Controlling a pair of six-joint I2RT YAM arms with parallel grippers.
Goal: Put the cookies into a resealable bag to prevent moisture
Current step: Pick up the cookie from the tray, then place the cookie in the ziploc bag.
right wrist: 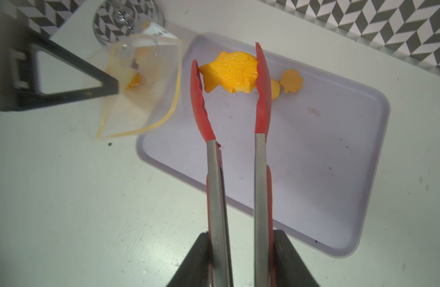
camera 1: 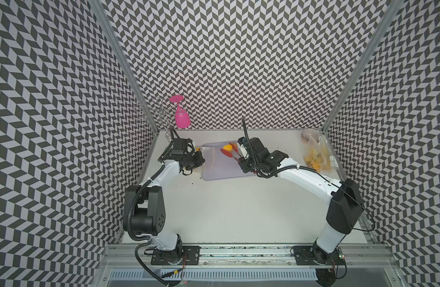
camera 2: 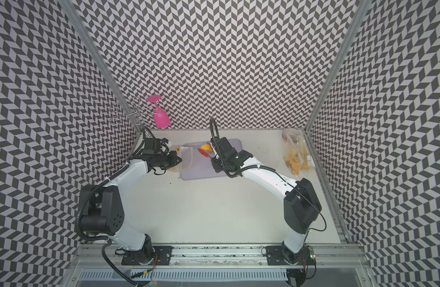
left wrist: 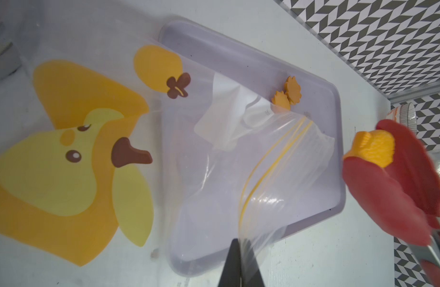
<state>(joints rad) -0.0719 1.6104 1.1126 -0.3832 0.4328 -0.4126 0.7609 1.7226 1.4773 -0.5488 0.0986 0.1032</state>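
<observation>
Red tongs (right wrist: 262, 99), squeezed by the right gripper (right wrist: 241, 234), pinch a fish cookie (right wrist: 230, 74). The left gripper (left wrist: 240, 263) clamps the bag (left wrist: 263, 161), print illegible.

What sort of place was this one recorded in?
Probably a robot test cell, not a real kitchen: chevron-patterned walls enclose a white table, the left arm and right arm are bolted to an aluminium rail, and an inverted pink glass looks like a prop.

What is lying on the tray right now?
Two small scalloped cookies near the tray rim, plus the bag mouth over one end. The fish cookie is clamped in the tongs. From above, the right hand and tongs cover part of the tray.
</observation>
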